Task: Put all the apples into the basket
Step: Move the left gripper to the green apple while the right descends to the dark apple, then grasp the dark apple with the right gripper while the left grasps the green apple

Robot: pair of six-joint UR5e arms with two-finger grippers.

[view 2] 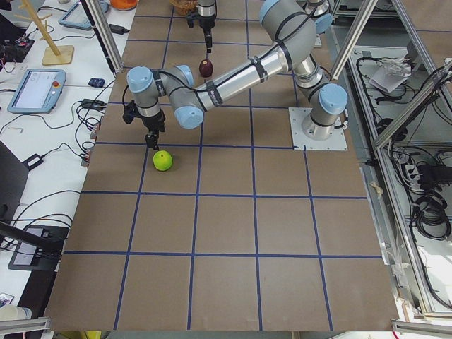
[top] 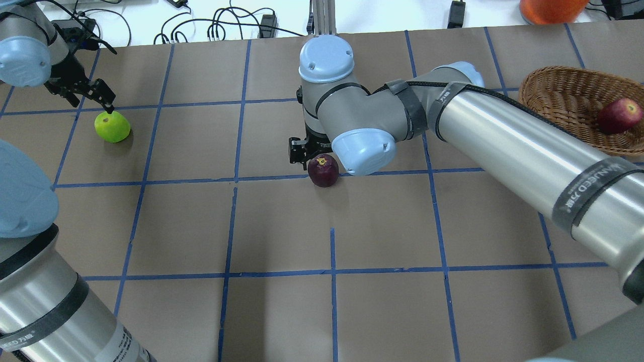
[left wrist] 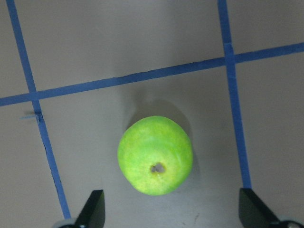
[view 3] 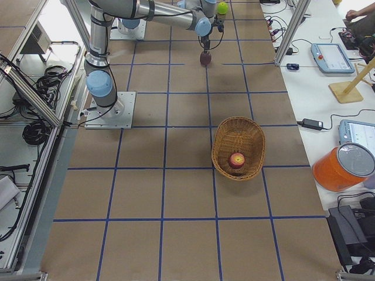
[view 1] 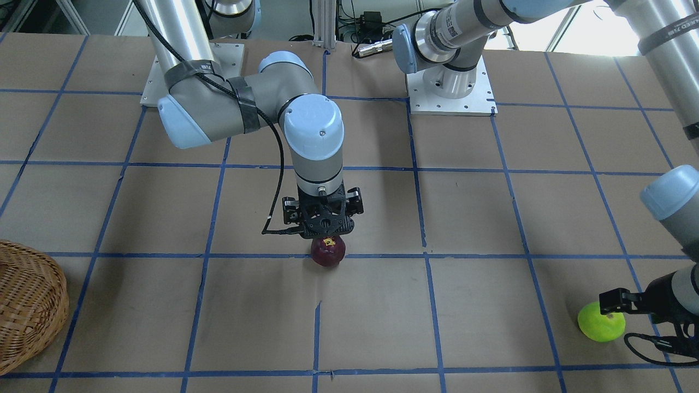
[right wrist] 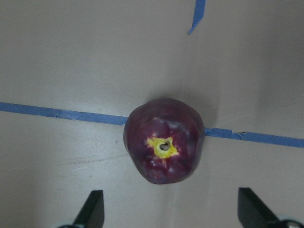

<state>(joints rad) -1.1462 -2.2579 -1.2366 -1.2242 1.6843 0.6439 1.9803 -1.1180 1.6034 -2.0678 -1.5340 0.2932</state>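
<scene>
The dark maroon apple [top: 323,170] with a yellow patch sits on a blue tape line mid-table. My right gripper [view 1: 326,233] hangs just above it, open, with the apple [right wrist: 164,140] below its fingertips [right wrist: 92,209]. The lime green apple [top: 112,125] lies at the far left. My left gripper [top: 103,98] is open just above it, and the apple [left wrist: 155,155] lies ahead of the spread fingertips [left wrist: 94,209]. The red apple [top: 620,115] lies inside the wicker basket [top: 563,93], which also shows in the front-facing view [view 1: 27,305].
The table is brown paper with a blue tape grid. The arm base plates [view 1: 450,90] stand at the robot's edge. An orange container [view 3: 343,167], tablets and cables sit on the side bench beyond the basket. The right arm's long forearm [top: 503,136] crosses in front of the basket.
</scene>
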